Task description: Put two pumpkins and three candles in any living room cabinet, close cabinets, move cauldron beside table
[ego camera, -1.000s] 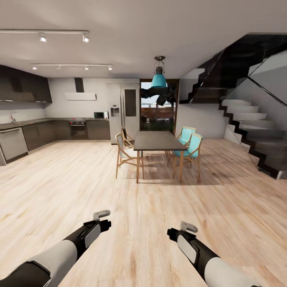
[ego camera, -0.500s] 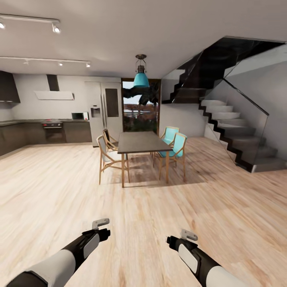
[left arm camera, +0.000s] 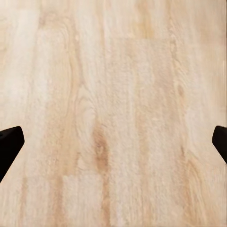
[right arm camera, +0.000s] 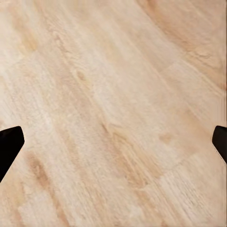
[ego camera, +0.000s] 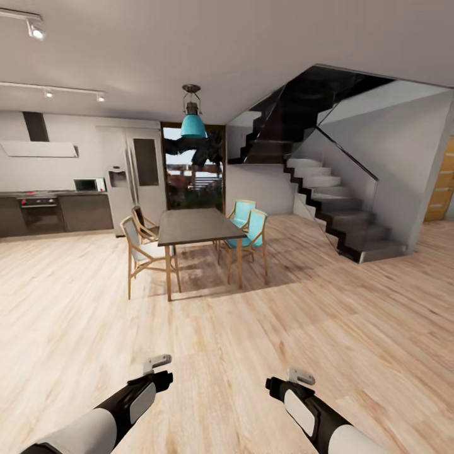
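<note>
The pumpkins, candles, cabinet, cauldron and living-room table are out of view. In the head view both forearms reach forward low over a pale wood floor (ego camera: 265, 328). My left gripper (ego camera: 165, 378) and my right gripper (ego camera: 272, 383) hang above bare planks. In the left wrist view the gripper (left arm camera: 113, 142) is open, its dark fingertips (left arm camera: 9, 144) far apart at the picture's edges with only floor between them. The right wrist view shows the same: the gripper (right arm camera: 113, 144) is open, fingertips (right arm camera: 9, 142) spread wide, holding nothing.
A dark dining table (ego camera: 195, 226) with teal chairs (ego camera: 252, 230) and wooden chairs (ego camera: 140, 252) stands ahead. A staircase with a glass balustrade (ego camera: 334, 208) rises at the right. The kitchen counter (ego camera: 38, 214) and fridge (ego camera: 135, 170) lie at the back left. Open floor stretches in front.
The whole view has swung to the right: the kitchen slid off to the left and the staircase came further in. Both arms keep the same pose, grippers open.
</note>
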You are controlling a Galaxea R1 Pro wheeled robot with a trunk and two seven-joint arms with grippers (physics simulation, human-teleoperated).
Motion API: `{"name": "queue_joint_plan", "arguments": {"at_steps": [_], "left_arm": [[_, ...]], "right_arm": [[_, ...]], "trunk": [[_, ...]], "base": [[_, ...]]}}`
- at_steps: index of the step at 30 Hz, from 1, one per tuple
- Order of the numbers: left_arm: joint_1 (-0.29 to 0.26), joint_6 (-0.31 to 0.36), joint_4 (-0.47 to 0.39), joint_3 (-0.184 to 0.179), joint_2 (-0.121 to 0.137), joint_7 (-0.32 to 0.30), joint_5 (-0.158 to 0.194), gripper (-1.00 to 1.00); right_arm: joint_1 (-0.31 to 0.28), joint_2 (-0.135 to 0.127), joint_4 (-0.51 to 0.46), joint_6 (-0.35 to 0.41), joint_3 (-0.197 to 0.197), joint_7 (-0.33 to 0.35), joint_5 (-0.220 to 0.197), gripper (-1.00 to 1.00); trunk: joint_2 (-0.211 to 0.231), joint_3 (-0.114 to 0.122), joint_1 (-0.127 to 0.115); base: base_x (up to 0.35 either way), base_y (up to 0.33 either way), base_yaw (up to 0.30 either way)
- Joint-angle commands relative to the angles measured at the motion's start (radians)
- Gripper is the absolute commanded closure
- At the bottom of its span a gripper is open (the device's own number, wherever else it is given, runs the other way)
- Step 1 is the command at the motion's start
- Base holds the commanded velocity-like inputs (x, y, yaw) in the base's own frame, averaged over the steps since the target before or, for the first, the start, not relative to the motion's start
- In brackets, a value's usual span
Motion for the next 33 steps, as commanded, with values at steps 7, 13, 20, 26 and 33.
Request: {"name": "queue_joint_plan", "arguments": {"at_steps": [7,13,20,26,33], "left_arm": [[0.001,0.005,0.001,-0.005,0.001,0.007,0.003,-1.0],[0.001,0.002,0.002,-0.006,-0.001,0.007,0.003,-1.0],[0.001,0.0,0.002,-0.006,-0.002,0.007,0.002,-1.0],[0.001,-0.001,0.002,-0.007,-0.003,0.007,0.001,-1.0],[0.001,-0.002,0.002,-0.012,-0.004,0.007,0.0,-1.0]], "right_arm": [[0.0,-0.002,-0.001,0.003,0.008,-0.008,-0.005,-1.0],[0.001,-0.003,-0.001,0.003,0.008,-0.008,-0.005,-1.0],[0.006,-0.003,-0.002,0.003,0.008,-0.008,-0.005,-1.0],[0.012,-0.003,-0.002,0.003,0.008,-0.008,-0.003,-1.0],[0.012,-0.003,-0.002,0.003,0.008,-0.008,-0.004,-1.0]], "trunk": [[-0.001,-0.001,0.0],[-0.001,-0.001,0.0],[-0.001,-0.001,0.0],[-0.001,-0.001,0.0],[-0.001,0.002,0.0]], "base": [[0.001,0.049,-0.291],[0.107,0.223,-0.291],[0.232,0.219,-0.214],[0.263,0.216,-0.072],[0.269,0.212,-0.223]]}}
